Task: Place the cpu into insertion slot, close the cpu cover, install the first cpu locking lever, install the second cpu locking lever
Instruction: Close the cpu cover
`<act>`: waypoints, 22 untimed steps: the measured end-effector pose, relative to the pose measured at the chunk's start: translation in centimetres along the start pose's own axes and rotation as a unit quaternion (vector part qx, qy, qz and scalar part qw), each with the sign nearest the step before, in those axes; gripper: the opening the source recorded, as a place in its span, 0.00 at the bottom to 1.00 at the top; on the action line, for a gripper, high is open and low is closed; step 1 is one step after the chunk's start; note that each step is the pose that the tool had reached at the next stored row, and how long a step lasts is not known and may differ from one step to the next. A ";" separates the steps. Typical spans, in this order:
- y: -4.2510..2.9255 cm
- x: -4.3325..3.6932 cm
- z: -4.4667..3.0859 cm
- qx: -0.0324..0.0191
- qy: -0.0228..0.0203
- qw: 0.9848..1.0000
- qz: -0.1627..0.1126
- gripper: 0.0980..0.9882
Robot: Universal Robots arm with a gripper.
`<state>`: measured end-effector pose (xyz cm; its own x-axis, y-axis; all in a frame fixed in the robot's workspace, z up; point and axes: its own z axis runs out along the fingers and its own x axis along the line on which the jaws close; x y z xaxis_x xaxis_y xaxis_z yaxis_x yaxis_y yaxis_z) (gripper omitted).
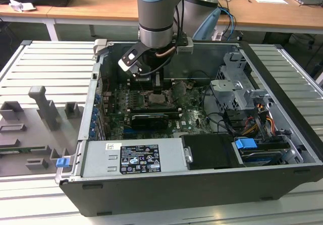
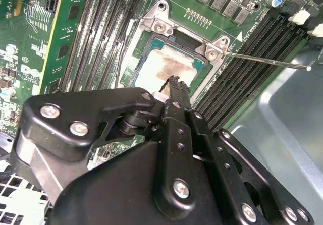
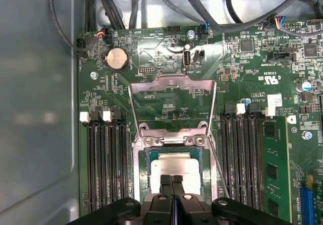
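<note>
The cpu (image 3: 175,165), a pale silver square chip, lies flat in the insertion slot (image 3: 146,169) on the green motherboard. It also shows in the second wrist view as the cpu (image 2: 159,63). My gripper (image 3: 171,178) stands right over the chip's near edge with its two black fingertips pressed together and nothing between them; in the exterior view the gripper (image 1: 158,90) reaches down into the open computer case. The cpu cover (image 3: 174,81), a silvery frame with a square window, is swung open beyond the slot. One thin locking lever (image 2: 267,61) sticks out unlatched beside the socket.
Rows of black memory slots (image 3: 103,159) flank the socket on both sides. A black graphics card (image 1: 149,119), a grey power supply (image 1: 131,157) and a drive cage (image 1: 237,83) crowd the case. Grey fixtures (image 1: 43,109) stand on the table at the exterior view's left.
</note>
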<state>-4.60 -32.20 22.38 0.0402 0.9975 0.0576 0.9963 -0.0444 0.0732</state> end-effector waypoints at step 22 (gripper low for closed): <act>0.19 0.14 -2.56 0.000 0.001 1.000 0.002 0.01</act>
<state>-4.60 -32.20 24.95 0.0443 0.9973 0.0592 0.9961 -0.0486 0.0732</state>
